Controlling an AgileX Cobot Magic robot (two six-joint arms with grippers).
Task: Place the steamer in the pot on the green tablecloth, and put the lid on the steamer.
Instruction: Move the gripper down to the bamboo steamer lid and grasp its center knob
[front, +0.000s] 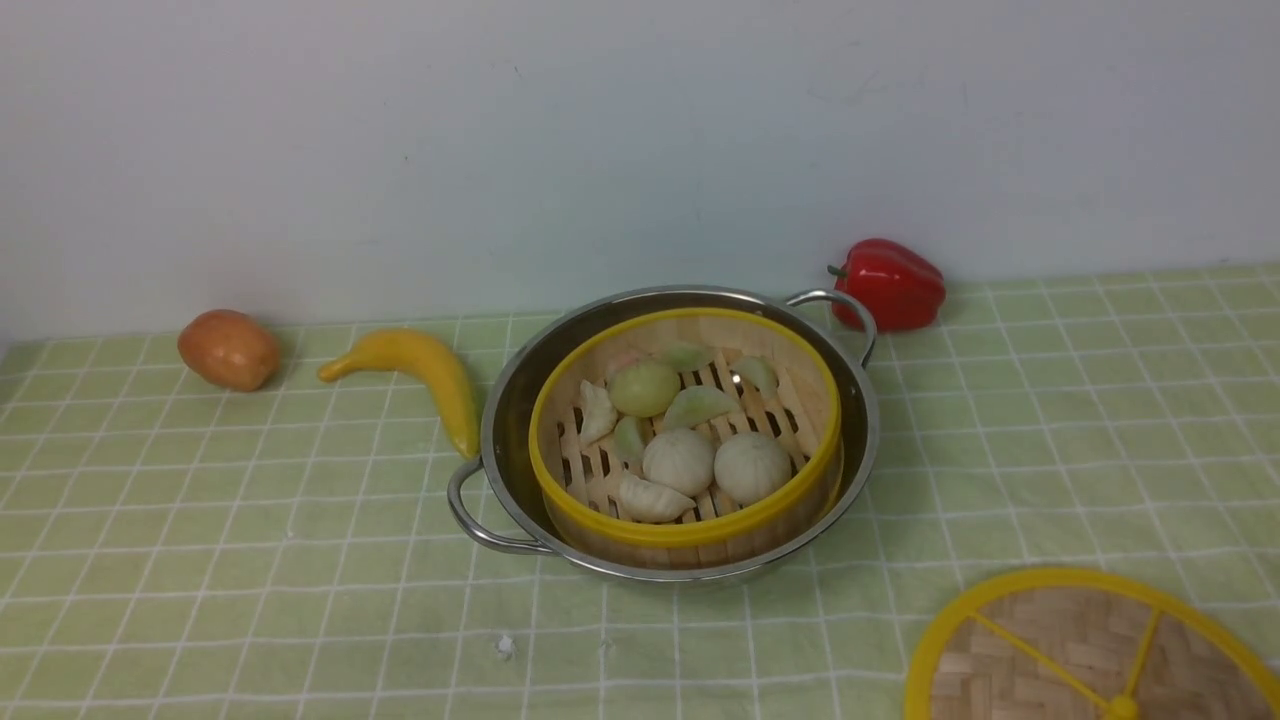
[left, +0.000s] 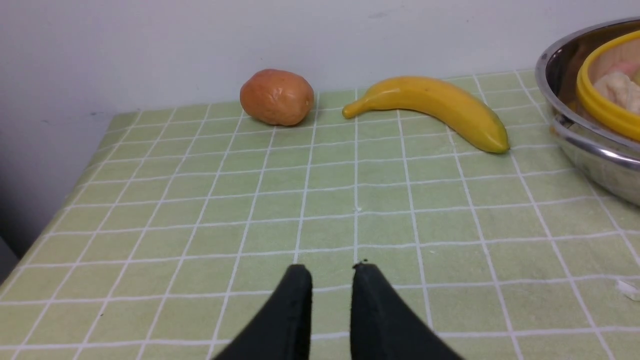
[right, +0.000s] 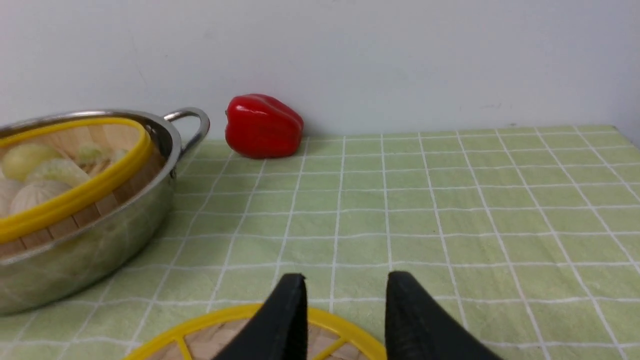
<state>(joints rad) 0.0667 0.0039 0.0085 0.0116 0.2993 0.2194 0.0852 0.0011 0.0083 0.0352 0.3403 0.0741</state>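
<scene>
The steamer (front: 685, 430) sits inside the pot (front: 490, 400) on the green tablecloth (front: 330, 600), its yellow rim uncovered. Contents observed: 2 round white buns (front: 715, 466) side by side, with dumplings (front: 650, 498) of white and pale green around them on the slatted base. The pot has 2 looped handles (front: 490, 520). The lid (front: 1060, 640) lies flat on the cloth, apart from the pot, to its right and nearer the robot; part of it is outside the front view.

A red pepper (front: 888, 285) is located just beside the pot's far right handle. A banana (front: 420, 375) lies left of the pot, and a brown-orange item (front: 229, 350) farther left.

Left pincer (left: 332, 275): 2 fingertips parted by a narrow gap, nothing gripped. Right pincer (right: 346, 280): open, nothing gripped, the lid showing beyond its fingertips.
</scene>
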